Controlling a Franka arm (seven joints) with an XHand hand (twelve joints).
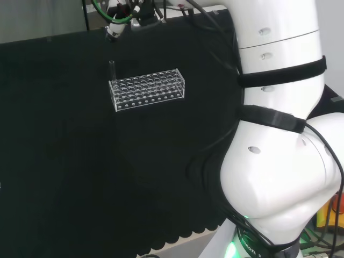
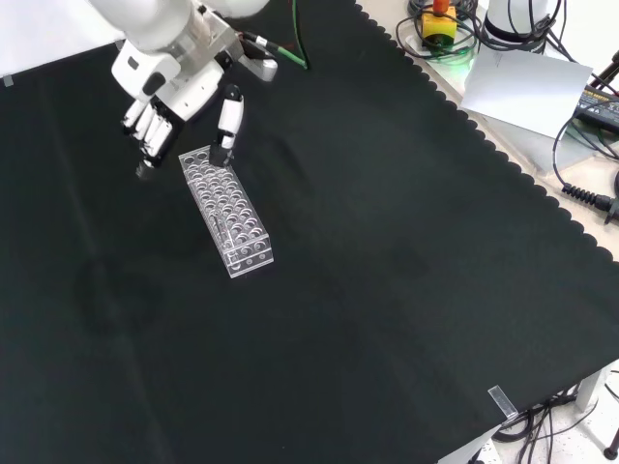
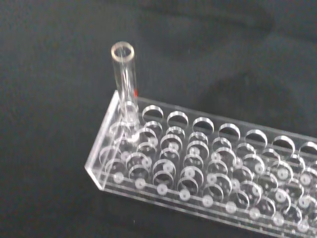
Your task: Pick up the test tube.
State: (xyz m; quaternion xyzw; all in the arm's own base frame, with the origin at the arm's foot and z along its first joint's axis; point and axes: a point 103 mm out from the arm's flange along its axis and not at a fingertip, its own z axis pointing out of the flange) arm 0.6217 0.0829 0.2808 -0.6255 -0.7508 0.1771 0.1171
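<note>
Hovering my hand upper left of the front view, fingers straight, holding nothing; next I'm reaching for the test tube in the rack corner

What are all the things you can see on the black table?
test tube: one, clear glass, standing upright in a corner hole of the rack, at the rack's left end in the head view.
rack: one, clear plastic with rows of round holes, on the cloth; the other holes look empty.
black cloth: one, covering the bench, with a scalloped edge.
cables and small devices: several, off the cloth's edge at the front view's top right; too small to tell apart.
arm: one, white, big links at the head view's right.
hand: one, black and white, at the rack's upper end in the front view, fingers pointing down, holding nothing.
</note>
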